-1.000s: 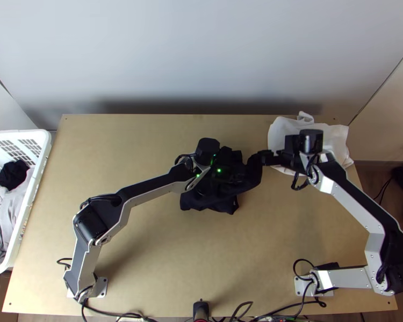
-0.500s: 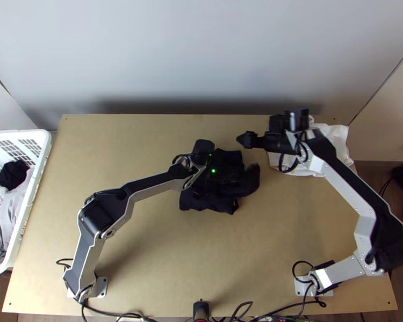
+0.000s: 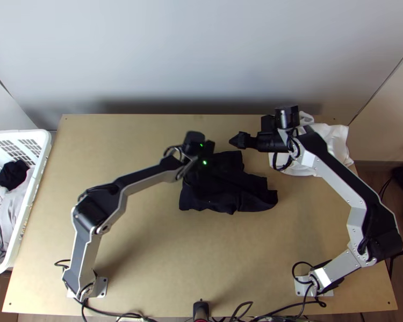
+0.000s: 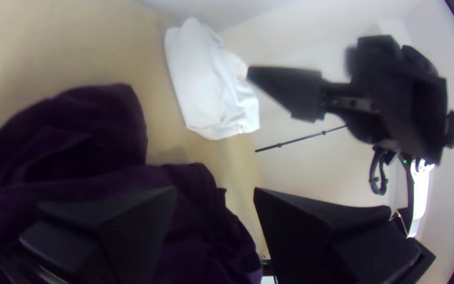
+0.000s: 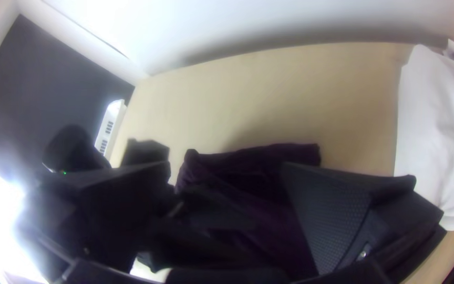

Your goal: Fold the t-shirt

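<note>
Both gape wide, empty: my black-fingered left gripper (image 4: pixel 215 190) over the rumpled dark cloth t-shirt (image 3: pixel 228 194), my black-fingered right gripper (image 5: pixel 227 164) just beyond it.

Free: near-middle table (image 3: pixel 217 257) | Obstacles: left arm (image 3: pixel 148 180), right arm (image 3: pixel 338 170); t-shirt (image 3: pixel 223 196) beyond

White cloth (image 3: pixel 335 144): loosely bunched at the table's far right corner, creased, with a small raised tuft at its far side.
Basket (image 3: pixel 41 161): white plastic with slotted walls, at the table's left edge.
Inside the basket: pale grey cloth (image 3: pixel 2 214), rumpled, with a small black cloth (image 3: pixel 12 174) bunched beside it.
Table (image 3: pixel 121 139): light wood.
Wall (image 3: pixel 201 53): pale grey, beyond the table's far edge.
</note>
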